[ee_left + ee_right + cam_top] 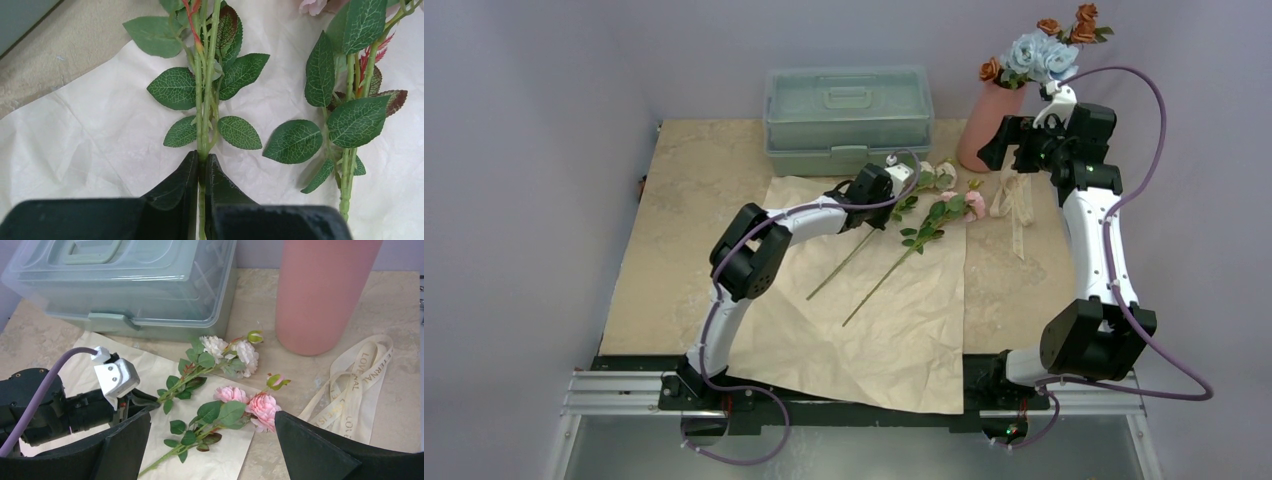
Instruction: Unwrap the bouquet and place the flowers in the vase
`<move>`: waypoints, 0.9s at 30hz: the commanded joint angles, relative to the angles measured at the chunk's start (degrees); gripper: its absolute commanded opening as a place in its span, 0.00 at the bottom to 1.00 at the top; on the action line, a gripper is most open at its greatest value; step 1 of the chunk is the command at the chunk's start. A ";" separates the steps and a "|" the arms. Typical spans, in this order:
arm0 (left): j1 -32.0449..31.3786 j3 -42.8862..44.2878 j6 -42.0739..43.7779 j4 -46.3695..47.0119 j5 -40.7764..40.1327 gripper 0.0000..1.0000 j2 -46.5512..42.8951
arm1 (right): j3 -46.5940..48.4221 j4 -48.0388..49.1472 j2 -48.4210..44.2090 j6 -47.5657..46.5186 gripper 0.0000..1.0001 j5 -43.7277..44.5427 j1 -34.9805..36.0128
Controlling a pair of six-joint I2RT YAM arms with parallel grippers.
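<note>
Wrap's off, blue and rust blooms (1039, 52) in the vase (992, 128). 2 left on the paper (874, 340): pink stem (921, 238), plus cream stem (205, 100) pinched in the left hand (201, 165); right hand (211, 419) wide open.

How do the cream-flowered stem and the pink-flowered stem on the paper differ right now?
Grip: the cream-flowered stem is clamped in the shut left gripper; the pink-flowered stem lies free.
Blooms: cream-white versus pink.
Position: the cream-flowered stem lies nearer the grey-green box, the pink-flowered stem nearer the ribbon.
Shared: leafy green stems resting on the kraft paper, blooms toward the vase.
</note>
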 commanded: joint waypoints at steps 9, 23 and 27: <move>0.24 -2.02 -7.59 11.91 6.62 0.00 -14.74 | 2.02 2.92 -2.20 3.69 0.98 -10.02 -0.27; 1.09 -9.63 -16.44 24.60 13.32 0.00 -27.91 | -5.90 21.67 -7.97 31.27 0.91 -22.80 -0.13; 1.11 -12.22 -15.99 28.56 17.83 0.00 -30.93 | -6.95 25.65 -7.82 36.61 0.91 -25.89 0.98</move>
